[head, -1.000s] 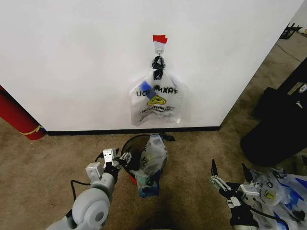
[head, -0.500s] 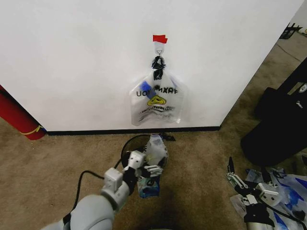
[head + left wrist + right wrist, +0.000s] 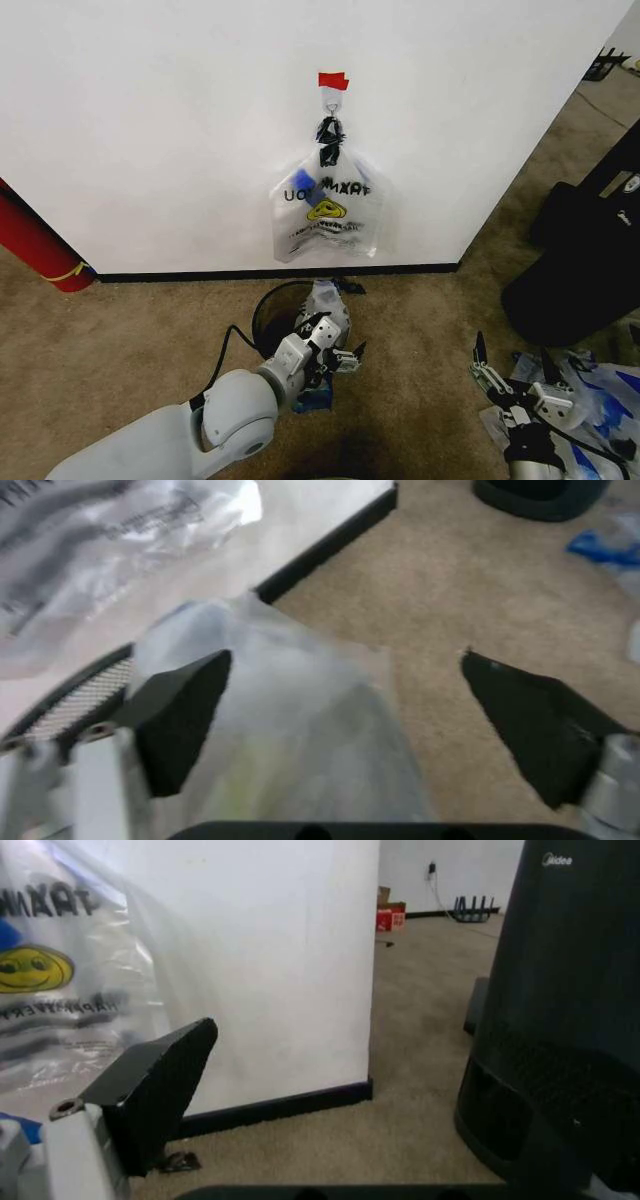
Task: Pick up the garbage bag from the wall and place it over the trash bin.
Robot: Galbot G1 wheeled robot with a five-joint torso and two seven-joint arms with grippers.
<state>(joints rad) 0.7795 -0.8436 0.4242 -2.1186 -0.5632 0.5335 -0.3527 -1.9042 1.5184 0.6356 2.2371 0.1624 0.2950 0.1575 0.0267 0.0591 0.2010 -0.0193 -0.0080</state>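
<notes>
Left pincer (image 3: 338, 352): jaws spread wide, nothing gripped. It sits at the near right rim of the trash bin (image 3: 262, 310), over the crumpled clear bag (image 3: 325, 302) that already lies in and over the bin. In the left wrist view the two dark fingers (image 3: 180, 716) straddle that pale plastic (image 3: 290, 735); one finger looks to be against it, contact not certain.

Right pincer (image 3: 512, 372): low at the near right, above the carpet, jaws open and empty, just left of a loose heap of similar printed bags (image 3: 590, 395) on the floor. Idle.

Garbage bag (image 3: 328, 210): hangs flat against the wall (image 3: 150, 120), straight above and beyond the bin. Its handles are bunched into a dark knot (image 3: 328, 132) on a small metal hook (image 3: 331, 103) under a strip of red tape (image 3: 333, 81). Yellow smiley and black lettering face the wall, showing mirrored through the film. Not yet taken.

Handling judgement: thin film, near weightless, limp, slippery, easy to tear if pulled against the hook. It will collapse and drape, no stiff edge. Best hold is the gathered neck just under the hook, where the layers are thick enough to pinch; lift up and off the hook rather than tug outward. A grip on the flat printed face would likely slide
</notes>
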